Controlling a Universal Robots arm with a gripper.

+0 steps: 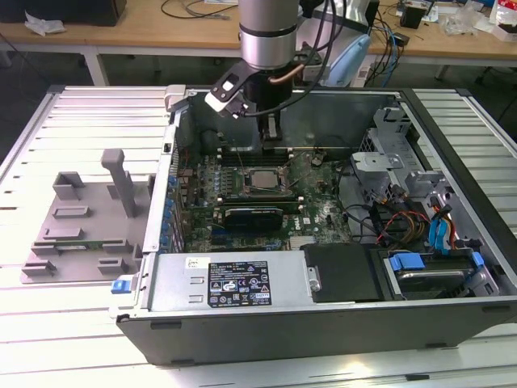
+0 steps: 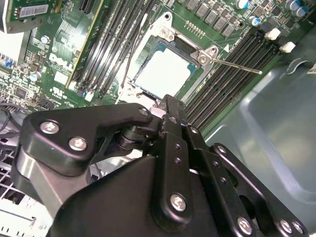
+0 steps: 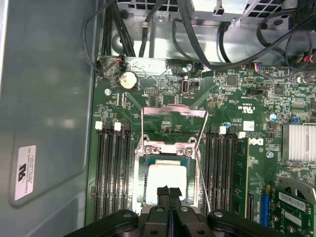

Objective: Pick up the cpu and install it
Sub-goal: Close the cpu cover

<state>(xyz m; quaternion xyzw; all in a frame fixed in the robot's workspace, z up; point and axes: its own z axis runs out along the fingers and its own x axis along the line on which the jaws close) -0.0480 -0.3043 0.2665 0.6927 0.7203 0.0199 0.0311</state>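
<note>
Tray of grey plastic lies well off to the exterior view's left of the motherboard socket. The cpu sits flat inside that socket. The gripper hangs just above the socket, over the cpu's edge, its fingers pressed together.

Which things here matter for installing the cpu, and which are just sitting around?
For the job:
cpu, lying in its socket
socket frame
hand, over the cpu

Lying about:
grey tray
power supply
blue cables
</note>
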